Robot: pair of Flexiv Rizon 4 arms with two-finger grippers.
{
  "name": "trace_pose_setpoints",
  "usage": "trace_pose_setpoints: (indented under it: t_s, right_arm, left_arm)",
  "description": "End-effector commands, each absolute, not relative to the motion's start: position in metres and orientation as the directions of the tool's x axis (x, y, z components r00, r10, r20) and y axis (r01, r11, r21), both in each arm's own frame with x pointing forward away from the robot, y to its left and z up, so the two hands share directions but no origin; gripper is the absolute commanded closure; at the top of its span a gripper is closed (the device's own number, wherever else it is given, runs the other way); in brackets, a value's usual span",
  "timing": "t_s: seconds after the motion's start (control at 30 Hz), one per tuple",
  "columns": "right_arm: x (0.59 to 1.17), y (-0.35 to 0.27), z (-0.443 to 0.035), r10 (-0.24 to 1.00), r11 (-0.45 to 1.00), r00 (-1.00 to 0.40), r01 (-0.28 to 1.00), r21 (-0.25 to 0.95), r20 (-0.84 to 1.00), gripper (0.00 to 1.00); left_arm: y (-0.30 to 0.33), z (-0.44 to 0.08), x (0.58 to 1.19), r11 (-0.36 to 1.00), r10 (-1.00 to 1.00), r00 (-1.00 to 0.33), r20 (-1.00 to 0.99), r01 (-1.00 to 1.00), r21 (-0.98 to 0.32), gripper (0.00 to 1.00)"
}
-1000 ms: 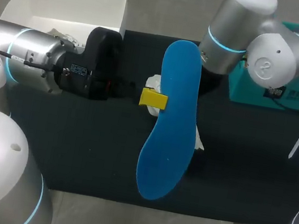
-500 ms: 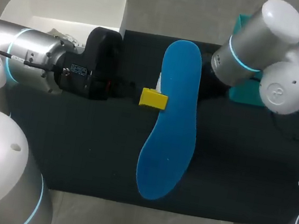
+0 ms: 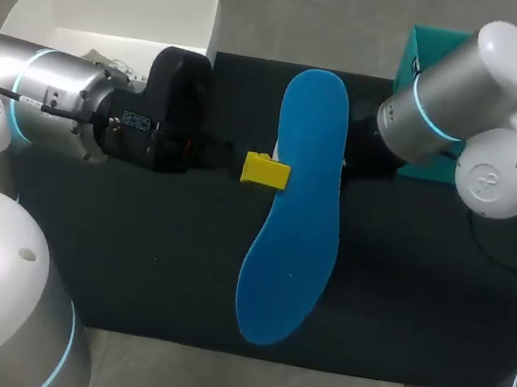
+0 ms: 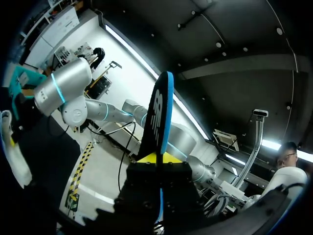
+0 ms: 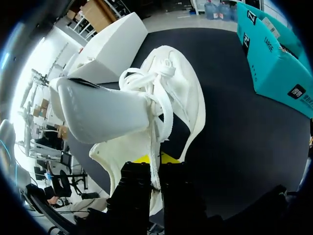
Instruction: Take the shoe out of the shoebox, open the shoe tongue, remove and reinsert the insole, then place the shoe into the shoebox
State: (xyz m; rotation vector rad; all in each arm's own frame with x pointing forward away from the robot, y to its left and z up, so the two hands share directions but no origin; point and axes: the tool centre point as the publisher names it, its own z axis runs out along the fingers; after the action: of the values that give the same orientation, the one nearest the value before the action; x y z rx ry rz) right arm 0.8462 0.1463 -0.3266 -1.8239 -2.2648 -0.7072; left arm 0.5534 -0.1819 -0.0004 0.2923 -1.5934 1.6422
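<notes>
A blue insole (image 3: 297, 210) hangs flat over the middle of the black mat (image 3: 159, 256). My left gripper (image 3: 265, 170) is shut on its left edge. In the left wrist view the insole (image 4: 161, 112) stands edge-on between the left gripper's (image 4: 157, 159) fingers. My right arm (image 3: 455, 87) comes in from the upper right, its gripper hidden behind the insole. In the right wrist view my right gripper (image 5: 155, 164) is shut on the upper edge of a white shoe (image 5: 146, 107), laces loose, held above the mat. The shoe (image 4: 12, 152) also shows beside the insole in the left wrist view.
A teal shoebox (image 3: 411, 160) stands at the back right of the mat, close to the right arm; it shows again as the teal box (image 5: 279, 63) in the right wrist view. A white open box (image 3: 120, 11) sits at the back left, behind the left arm.
My right arm has swung to the right toward the teal shoebox, taking the white shoe out of sight behind the insole. The left arm and the insole have not moved.
</notes>
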Motion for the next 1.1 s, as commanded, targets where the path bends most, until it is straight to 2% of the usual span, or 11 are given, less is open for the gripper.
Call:
trace_pose_setpoints:
  t_s: [0.03,0.6,0.67,0.9,1.1]
  right_arm:
    - [0.852,0.157,-0.339,0.88,0.147,-0.245,0.955,0.258,0.406,1.0]
    - [0.858,0.148,-0.369,0.884,0.114,-0.193,0.972,0.204,0.427,0.98]
    - [0.856,0.146,-0.362,0.887,0.099,-0.182,0.973,0.21,0.424,0.0]
    - [0.839,0.136,-0.314,0.812,0.022,-0.204,0.947,0.32,0.547,0.0]
    - [0.832,0.129,-0.295,0.757,-0.011,-0.217,0.939,0.345,0.616,0.0]
  left_arm:
    - [-0.183,-0.002,0.553,0.122,0.382,-0.645,0.662,-0.675,-0.728,1.0]
    - [-0.183,-0.002,0.553,0.122,0.382,-0.645,0.662,-0.675,-0.728,1.0]
    - [-0.183,-0.002,0.553,0.122,0.382,-0.645,0.662,-0.675,-0.728,1.0]
    - [-0.183,-0.002,0.553,0.122,0.382,-0.645,0.662,-0.675,-0.728,1.0]
    - [-0.183,-0.002,0.553,0.122,0.382,-0.645,0.662,-0.675,-0.728,1.0]
